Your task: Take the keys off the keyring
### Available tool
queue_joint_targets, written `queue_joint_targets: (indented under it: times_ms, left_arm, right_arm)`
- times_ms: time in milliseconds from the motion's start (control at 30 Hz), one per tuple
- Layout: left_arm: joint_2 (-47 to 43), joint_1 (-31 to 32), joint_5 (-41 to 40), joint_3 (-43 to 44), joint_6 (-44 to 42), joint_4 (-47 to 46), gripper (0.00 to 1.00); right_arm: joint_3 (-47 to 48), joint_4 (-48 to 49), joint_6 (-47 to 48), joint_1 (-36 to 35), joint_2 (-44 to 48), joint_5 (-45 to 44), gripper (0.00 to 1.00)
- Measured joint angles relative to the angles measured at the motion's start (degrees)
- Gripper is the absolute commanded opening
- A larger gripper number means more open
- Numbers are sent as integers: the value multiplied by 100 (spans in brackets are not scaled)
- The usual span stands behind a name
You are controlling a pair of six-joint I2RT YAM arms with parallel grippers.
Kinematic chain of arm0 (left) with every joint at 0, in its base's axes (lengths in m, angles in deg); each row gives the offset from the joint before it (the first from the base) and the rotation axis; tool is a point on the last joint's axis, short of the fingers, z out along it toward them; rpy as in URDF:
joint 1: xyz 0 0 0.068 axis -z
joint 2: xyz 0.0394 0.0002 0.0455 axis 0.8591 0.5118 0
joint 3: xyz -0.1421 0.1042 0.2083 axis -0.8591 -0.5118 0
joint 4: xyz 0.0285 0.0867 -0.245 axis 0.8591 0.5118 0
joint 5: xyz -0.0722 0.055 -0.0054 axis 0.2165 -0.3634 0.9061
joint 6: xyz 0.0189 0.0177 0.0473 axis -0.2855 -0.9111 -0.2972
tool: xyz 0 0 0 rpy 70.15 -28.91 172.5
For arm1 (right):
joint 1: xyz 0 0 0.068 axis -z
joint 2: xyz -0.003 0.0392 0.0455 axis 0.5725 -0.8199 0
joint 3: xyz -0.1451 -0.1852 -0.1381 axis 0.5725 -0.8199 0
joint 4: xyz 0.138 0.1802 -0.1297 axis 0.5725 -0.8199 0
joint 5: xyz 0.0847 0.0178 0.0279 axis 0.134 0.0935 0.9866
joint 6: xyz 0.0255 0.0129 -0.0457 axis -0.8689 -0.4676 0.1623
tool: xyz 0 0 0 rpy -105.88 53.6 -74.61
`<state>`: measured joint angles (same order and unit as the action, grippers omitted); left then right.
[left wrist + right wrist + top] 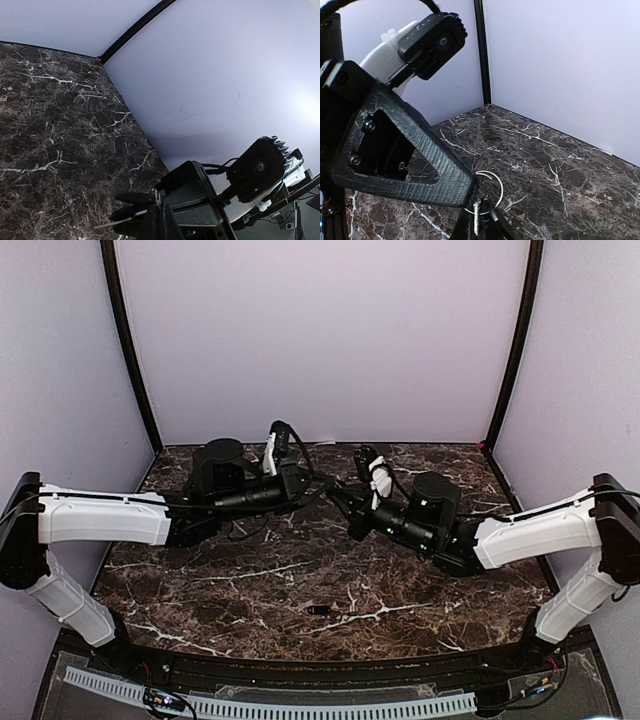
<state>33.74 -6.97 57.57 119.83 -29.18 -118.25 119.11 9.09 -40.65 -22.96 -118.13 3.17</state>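
The keyring is hanging over the table, with the left gripper and the right gripper both pinching it, fully closed. A loose key is lying nearer the front edge. Key removal appears underway; the next move probably calls for careful prising apart.

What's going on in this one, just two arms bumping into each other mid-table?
Both arms meet over the table, working on a keyring. The left claw is shut on the ring at its tip; the right claw is shut just below, on ring or key, I cannot tell. One small dark key lies loose on the marble near the bases.
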Motion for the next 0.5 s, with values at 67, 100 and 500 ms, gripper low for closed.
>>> queue_joint_targets:
  times_ms: [67,100,500]
  left_arm:
    - [-33,2,-13,0,-2,33,0]
    - [-39,0,-4,0,-4,42,0]
    - [-903,-52,-68,-557,-522,-116,68]
  right_arm:
    - [22,-20,-2,46,7,101,0]
    - [24,-48,-11,46,22,114,0]
    - [568,-1622,-103,809,562,2675,0]
